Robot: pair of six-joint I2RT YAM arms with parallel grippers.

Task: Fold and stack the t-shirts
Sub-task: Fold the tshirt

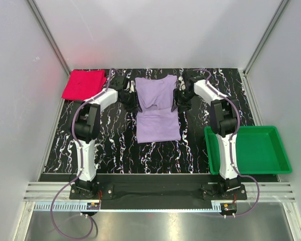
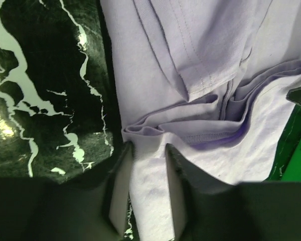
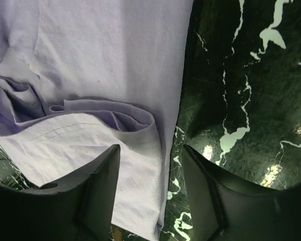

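Observation:
The lavender t-shirt (image 1: 157,120) lies in the middle of the table, its far part doubled over into a rumpled fold (image 1: 153,98). My left gripper (image 1: 132,103) is at the shirt's left edge. In the left wrist view its fingers (image 2: 121,188) stand close together with a band of the lavender cloth (image 2: 149,193) filling the gap between them. My right gripper (image 1: 177,103) is at the shirt's right edge. In the right wrist view its fingers (image 3: 103,188) are spread wide over the shirt's folded edge (image 3: 140,165) and the table. The pink-red t-shirt (image 1: 83,84) lies folded at the far left.
A green plastic tray (image 1: 263,150) sits at the near right, beside the right arm's base. The black marbled table (image 1: 115,145) is walled in by white panels at the back and both sides.

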